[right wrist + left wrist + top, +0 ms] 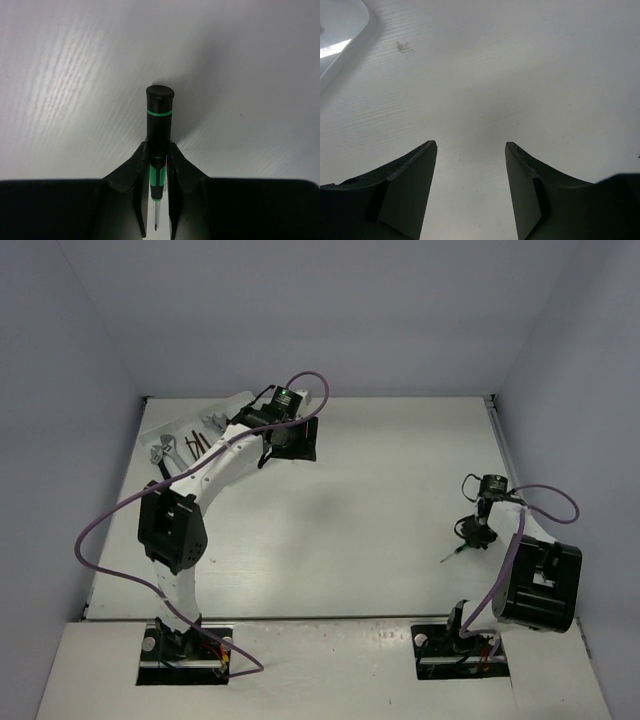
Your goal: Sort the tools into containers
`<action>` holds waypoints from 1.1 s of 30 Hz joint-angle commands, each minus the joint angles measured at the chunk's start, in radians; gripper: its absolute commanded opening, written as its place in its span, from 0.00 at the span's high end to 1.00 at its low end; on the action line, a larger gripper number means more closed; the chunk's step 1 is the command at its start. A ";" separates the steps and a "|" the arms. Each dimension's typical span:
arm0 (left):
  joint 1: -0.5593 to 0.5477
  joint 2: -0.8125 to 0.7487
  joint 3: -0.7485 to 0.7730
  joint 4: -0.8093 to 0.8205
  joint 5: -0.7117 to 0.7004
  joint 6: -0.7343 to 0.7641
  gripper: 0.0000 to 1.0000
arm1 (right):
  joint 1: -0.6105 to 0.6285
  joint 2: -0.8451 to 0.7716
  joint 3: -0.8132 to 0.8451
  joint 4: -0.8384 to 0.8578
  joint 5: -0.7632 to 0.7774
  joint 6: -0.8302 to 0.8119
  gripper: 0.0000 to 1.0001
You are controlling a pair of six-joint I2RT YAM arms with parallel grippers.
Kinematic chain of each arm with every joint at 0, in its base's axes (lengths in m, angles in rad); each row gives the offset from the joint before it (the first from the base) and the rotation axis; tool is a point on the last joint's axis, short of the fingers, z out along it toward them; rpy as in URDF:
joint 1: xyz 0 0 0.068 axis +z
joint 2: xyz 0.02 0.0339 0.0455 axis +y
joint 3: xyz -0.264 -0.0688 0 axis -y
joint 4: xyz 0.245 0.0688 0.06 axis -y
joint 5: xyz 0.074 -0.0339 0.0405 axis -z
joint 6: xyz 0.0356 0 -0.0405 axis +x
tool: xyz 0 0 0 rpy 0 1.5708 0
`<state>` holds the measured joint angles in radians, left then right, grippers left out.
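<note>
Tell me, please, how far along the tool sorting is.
Done: silver wrenches and dark hex keys already lie in the white tray. In hand: the right end effector is shut on a black, green-banded screwdriver; the left end effector is open and empty near the tray. Left: that screwdriver has yet to reach the tray; I see no other loose tool on the table.

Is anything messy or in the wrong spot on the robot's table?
One screwdriver is far from the tray, over on the right, pinched in the right gripper. The tray sits crooked in the far left corner, and a small dark speckled smudge marks the table beside it.
</note>
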<state>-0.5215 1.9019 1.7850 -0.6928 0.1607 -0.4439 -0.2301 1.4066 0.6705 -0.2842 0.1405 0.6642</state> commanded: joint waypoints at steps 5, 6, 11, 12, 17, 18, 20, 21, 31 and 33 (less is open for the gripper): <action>-0.013 -0.106 0.018 0.028 0.097 0.012 0.46 | 0.411 -0.021 0.262 0.043 0.008 -0.323 1.00; -0.014 -0.105 0.019 0.029 0.117 0.003 0.46 | 0.474 -0.030 0.284 0.046 0.016 -0.364 1.00; -0.027 -0.101 0.029 0.031 0.264 -0.043 0.46 | 0.695 -0.113 0.340 0.088 -0.044 -0.604 1.00; -0.029 -0.102 0.031 0.032 0.287 -0.051 0.46 | 0.729 -0.126 0.346 0.091 -0.061 -0.641 1.00; -0.034 -0.122 0.064 0.030 0.327 -0.077 0.46 | 0.831 -0.182 0.346 0.096 -0.107 -0.733 1.00; -0.034 -0.122 0.068 0.030 0.346 -0.083 0.46 | 0.843 -0.200 0.345 0.100 -0.109 -0.744 1.00; -0.035 -0.118 0.073 0.038 0.385 -0.111 0.46 | 0.866 -0.219 0.347 0.102 -0.114 -0.750 1.00; -0.036 -0.118 0.071 0.049 0.406 -0.124 0.46 | 0.876 -0.223 0.349 0.102 -0.114 -0.752 1.00; -0.105 -0.160 -0.063 0.328 0.472 -0.314 0.46 | 0.887 -0.244 0.343 0.127 -0.127 -0.730 1.00; -0.123 -0.147 -0.059 0.329 0.470 -0.317 0.46 | 0.887 -0.252 0.342 0.132 -0.133 -0.725 1.00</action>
<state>-0.6102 1.8027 1.7168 -0.4929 0.5954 -0.6979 0.6518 1.1962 0.9836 -0.2054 0.0222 -0.0570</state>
